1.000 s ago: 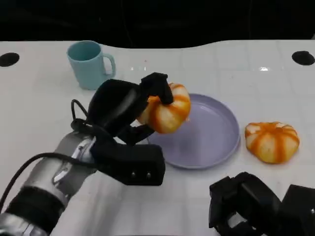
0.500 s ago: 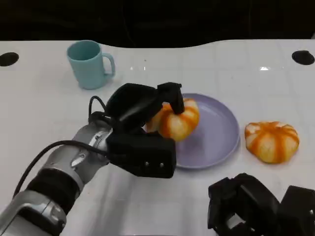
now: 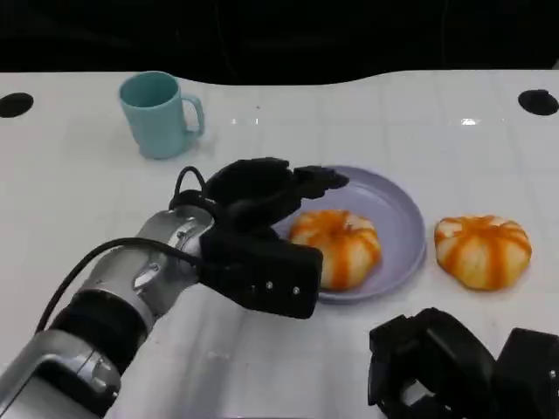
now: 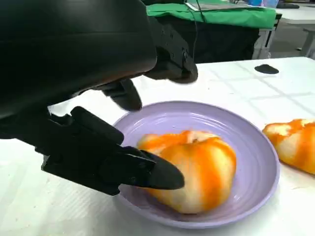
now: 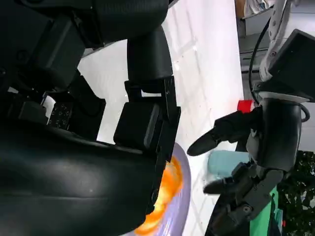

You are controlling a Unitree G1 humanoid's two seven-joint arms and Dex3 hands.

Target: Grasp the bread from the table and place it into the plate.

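In the head view, the bread (image 3: 336, 248) lies in the plate (image 3: 397, 229). The left hand (image 3: 262, 196) is beside it with fingers apart and holds nothing. A second bread (image 3: 483, 250) lies on the worktop (image 3: 70, 192) near the plate. A cup (image 3: 160, 113) stands far behind. The right hand (image 3: 458, 367) rests low; its fingers look curled in and hold nothing.

In the left wrist view, the left hand's fingers (image 4: 157, 172) are spread around the bread (image 4: 197, 167).

In the right wrist view, the right hand (image 5: 147, 123) is near; I cannot tell its state there.

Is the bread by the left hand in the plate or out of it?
In: the bread rests inside the plate, left hand fingers spread.
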